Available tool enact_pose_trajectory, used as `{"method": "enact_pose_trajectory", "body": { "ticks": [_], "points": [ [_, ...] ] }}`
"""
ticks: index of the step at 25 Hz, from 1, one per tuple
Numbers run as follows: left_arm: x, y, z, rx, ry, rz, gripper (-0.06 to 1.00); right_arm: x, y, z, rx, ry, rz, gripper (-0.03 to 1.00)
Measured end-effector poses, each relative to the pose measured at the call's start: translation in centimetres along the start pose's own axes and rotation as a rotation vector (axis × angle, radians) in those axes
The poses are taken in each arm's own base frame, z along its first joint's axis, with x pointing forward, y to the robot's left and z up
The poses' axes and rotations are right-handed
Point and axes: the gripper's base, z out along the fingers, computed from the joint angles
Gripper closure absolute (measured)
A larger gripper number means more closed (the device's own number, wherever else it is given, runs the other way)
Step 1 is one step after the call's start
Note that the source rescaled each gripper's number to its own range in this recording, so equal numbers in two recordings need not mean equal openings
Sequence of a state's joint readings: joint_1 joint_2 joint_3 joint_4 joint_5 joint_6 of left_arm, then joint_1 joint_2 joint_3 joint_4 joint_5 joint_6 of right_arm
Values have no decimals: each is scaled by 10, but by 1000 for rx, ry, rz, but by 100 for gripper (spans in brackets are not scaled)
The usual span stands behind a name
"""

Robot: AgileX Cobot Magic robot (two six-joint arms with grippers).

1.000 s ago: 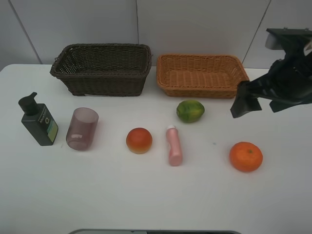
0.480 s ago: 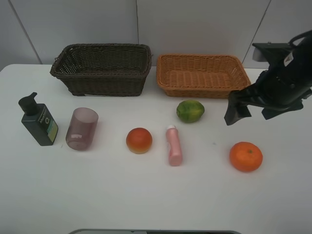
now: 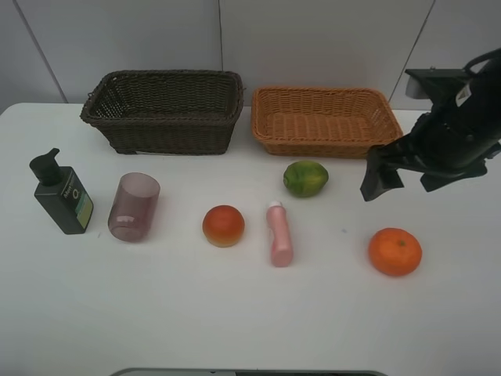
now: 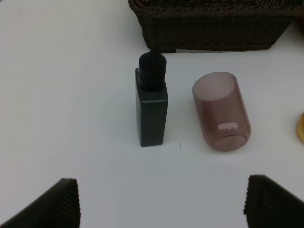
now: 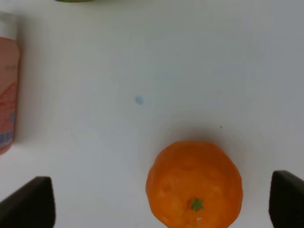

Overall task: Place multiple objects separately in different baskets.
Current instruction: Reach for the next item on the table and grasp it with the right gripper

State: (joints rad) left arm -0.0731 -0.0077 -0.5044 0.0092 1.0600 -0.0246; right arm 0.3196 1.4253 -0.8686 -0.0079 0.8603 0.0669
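Note:
Two baskets stand at the back, a dark brown one and a light orange-tan one. On the table lie a dark green pump bottle, a purple cup, a red-orange fruit, a pink bottle, a green fruit and an orange. My right gripper hangs open above the orange, holding nothing. Only the left wrist view shows my left gripper, open, facing the pump bottle and the cup.
A white wall rises just behind the baskets. The dark basket stands right behind the pump bottle and cup. The pink bottle lies off to one side of the orange in the right wrist view.
A second ago my right gripper shifted a little leftward and lower, toward the orange; it has held still since. Nothing on the table has moved.

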Motion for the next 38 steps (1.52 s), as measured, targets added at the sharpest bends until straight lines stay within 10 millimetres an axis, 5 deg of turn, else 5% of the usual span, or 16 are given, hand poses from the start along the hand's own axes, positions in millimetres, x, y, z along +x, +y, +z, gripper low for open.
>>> {"method": "enact_pose_trajectory", "body": {
  "ticks": [8, 17, 25, 38],
  "points": [
    [0, 0, 0, 0, 0, 0, 13, 1, 0, -6, 0, -20, -1, -3],
    [0, 0, 0, 0, 0, 0, 13, 28, -3, -80, -12, -277, -1, -3],
    [0, 0, 0, 0, 0, 0, 13, 91, -11, -143, 21, -441, -10, -3],
    [0, 0, 0, 0, 0, 0, 13, 187, -18, -188, 25, -681, 7, -3]
  ]
}}
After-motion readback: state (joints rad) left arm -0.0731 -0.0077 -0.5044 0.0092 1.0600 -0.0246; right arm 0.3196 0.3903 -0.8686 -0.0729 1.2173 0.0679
